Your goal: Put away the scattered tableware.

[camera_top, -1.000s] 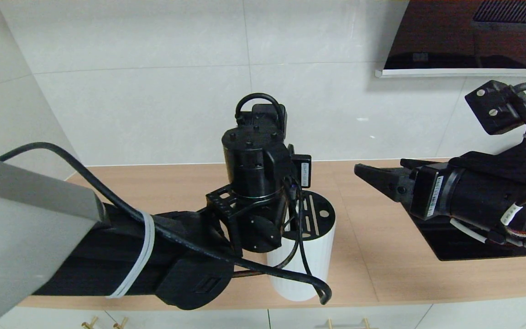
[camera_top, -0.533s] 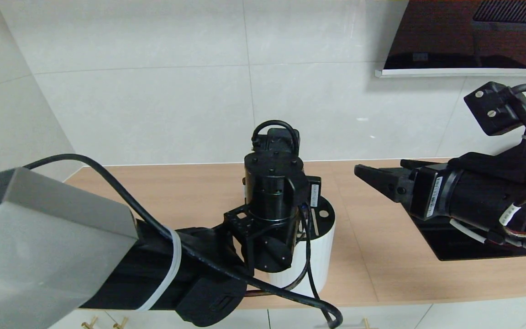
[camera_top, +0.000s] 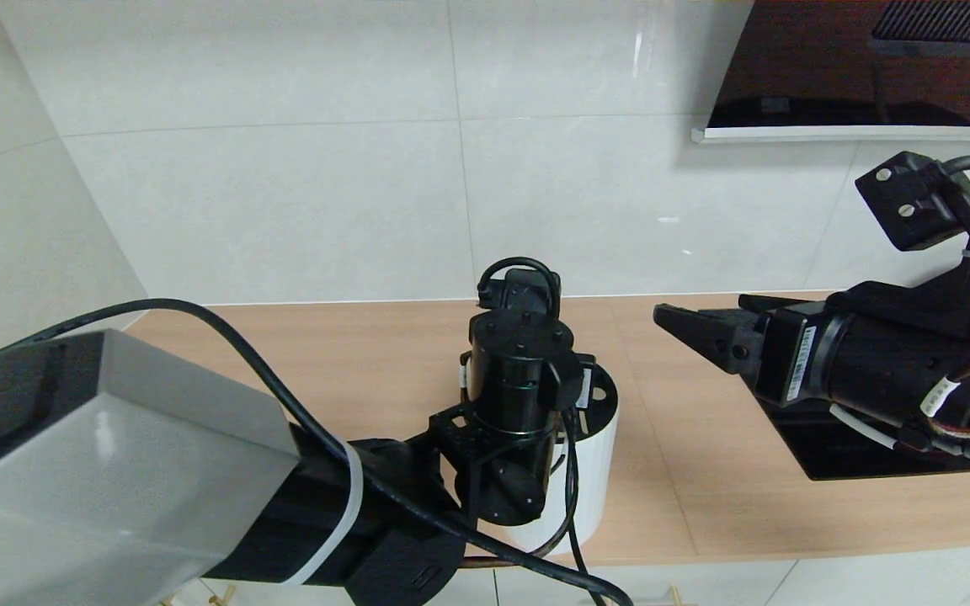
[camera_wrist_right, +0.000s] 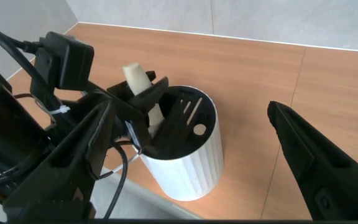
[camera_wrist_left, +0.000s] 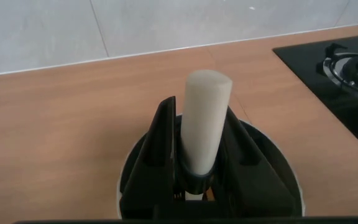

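My left gripper (camera_wrist_left: 201,163) is shut on a utensil's cream-white handle (camera_wrist_left: 207,118), which stands upright between its black fingers. It hangs right over the black slotted lid (camera_wrist_left: 272,186) of a white ribbed cylindrical holder (camera_top: 594,480) near the counter's front edge. The utensil's working end is hidden below the fingers. In the right wrist view the handle (camera_wrist_right: 138,79) rises at the lid's (camera_wrist_right: 185,115) edge, with the left gripper (camera_wrist_right: 138,106) around it. My right gripper (camera_top: 687,328) hovers open to the right of the holder (camera_wrist_right: 188,165), holding nothing.
The wooden counter (camera_top: 325,353) runs along a white tiled wall. A black cooktop (camera_top: 855,450) is set into it at the right, under my right arm, with a burner (camera_wrist_left: 353,68) in the left wrist view. A dark range hood (camera_top: 864,67) hangs above.
My left arm has moved right and down, bringing the handle lower over the holder's lid. The right arm has stayed still.
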Robot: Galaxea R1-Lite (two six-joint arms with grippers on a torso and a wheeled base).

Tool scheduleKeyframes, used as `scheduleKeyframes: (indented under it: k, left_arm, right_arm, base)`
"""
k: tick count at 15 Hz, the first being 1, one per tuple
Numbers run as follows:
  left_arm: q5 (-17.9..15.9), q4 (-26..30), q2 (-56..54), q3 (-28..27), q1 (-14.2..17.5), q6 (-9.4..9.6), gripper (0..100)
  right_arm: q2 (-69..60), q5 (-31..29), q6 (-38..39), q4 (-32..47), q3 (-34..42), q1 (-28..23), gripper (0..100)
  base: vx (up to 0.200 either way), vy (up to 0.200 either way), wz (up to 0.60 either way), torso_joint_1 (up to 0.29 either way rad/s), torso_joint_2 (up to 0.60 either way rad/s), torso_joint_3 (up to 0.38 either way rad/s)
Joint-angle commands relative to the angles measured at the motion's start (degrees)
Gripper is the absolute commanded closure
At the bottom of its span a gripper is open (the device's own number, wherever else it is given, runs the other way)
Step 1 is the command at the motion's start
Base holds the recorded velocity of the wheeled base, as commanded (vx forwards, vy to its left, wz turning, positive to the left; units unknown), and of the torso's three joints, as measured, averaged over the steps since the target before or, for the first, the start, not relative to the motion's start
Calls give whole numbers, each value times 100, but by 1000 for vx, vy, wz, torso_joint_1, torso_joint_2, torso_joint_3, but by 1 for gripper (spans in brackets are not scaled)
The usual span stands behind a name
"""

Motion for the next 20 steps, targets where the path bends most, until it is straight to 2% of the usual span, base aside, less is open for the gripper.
scheduleKeyframes:
  k: [1, 2, 9, 12, 14, 16, 17, 18, 19, 20]
  left_arm:
    - [7, 2, 14, 10, 6, -4, 100]
    - [7, -7, 23, 10, -3, -4, 0]
    - [-2, -121, -109, 10, -3, -13, 0]
    - [-54, -279, -443, 177, -20, -13, 0]
    - [-371, -736, -1058, 361, -12, -4, 0]
    - [-503, -798, -1269, 440, -12, -4, 0]
    - [-872, -807, -1867, 678, 6, -4, 0]
    - [-1065, -772, -2394, 941, 50, 146, 0]
    - [-1083, -772, -2596, 1056, 76, 260, 0]
    - [-1100, -772, -3062, 1398, 112, 550, 0]
  right_arm:
    - [2, 6, -1, 0, -2, 5, 0]
    - [2, 6, -1, 0, -2, 5, 0]
    - [-16, 6, -1, 0, 15, 5, 0]
    - [-16, -3, -1, 0, 15, 5, 0]
    - [-60, -3, 8, -18, 6, -4, 0]
    - [-95, -3, 8, -27, 6, -22, 0]
    - [-218, -3, 8, -27, -2, -224, 0]
    - [-350, -3, -1, -36, -20, -408, 0]
    - [-429, -3, -18, -36, -38, -487, 0]
    - [-613, 6, -238, -36, -20, -777, 0]
  base:
    - [0, 0, 0, 0, 0, 0]
    - [0, 0, 0, 0, 0, 0]
    - [0, 0, 0, 0, 0, 0]
    - [0, 0, 0, 0, 0, 0]
    - [0, 0, 0, 0, 0, 0]
    - [0, 0, 0, 0, 0, 0]
    - [0, 0, 0, 0, 0, 0]
    - [0, 0, 0, 0, 0, 0]
    - [0, 0, 0, 0, 0, 0]
    - [0, 0, 0, 0, 0, 0]
